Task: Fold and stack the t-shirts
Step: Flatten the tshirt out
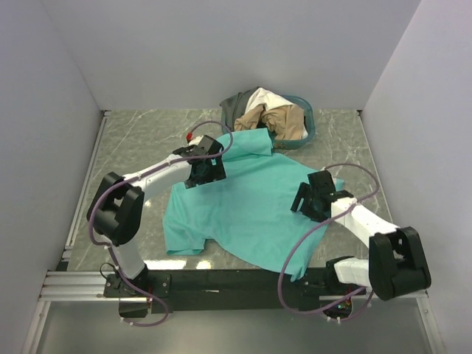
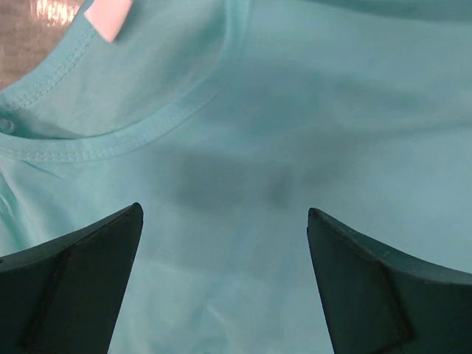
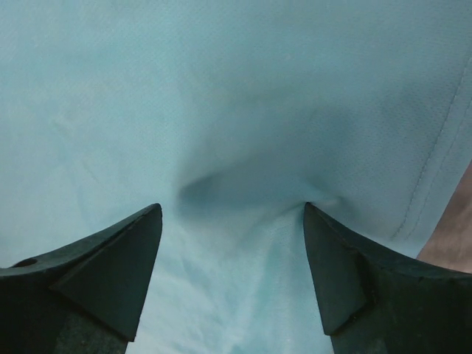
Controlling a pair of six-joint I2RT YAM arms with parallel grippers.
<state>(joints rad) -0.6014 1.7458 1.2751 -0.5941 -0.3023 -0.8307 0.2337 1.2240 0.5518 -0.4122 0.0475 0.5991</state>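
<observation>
A teal-green t-shirt lies spread on the marbled table, one sleeve folded up at the far side. My left gripper is open just above its upper left part; the left wrist view shows the neckline with a pale label beyond the spread fingers. My right gripper is open over the shirt's right edge; its right fingertip presses into the cloth and puckers it. Cream-white, tan-beige and dark grey shirts lie heaped in the basket.
An oval teal-blue basket stands at the back of the table, right of middle. A small red part sits on the left arm. White walls close in the table on three sides. Bare table shows left of the shirt.
</observation>
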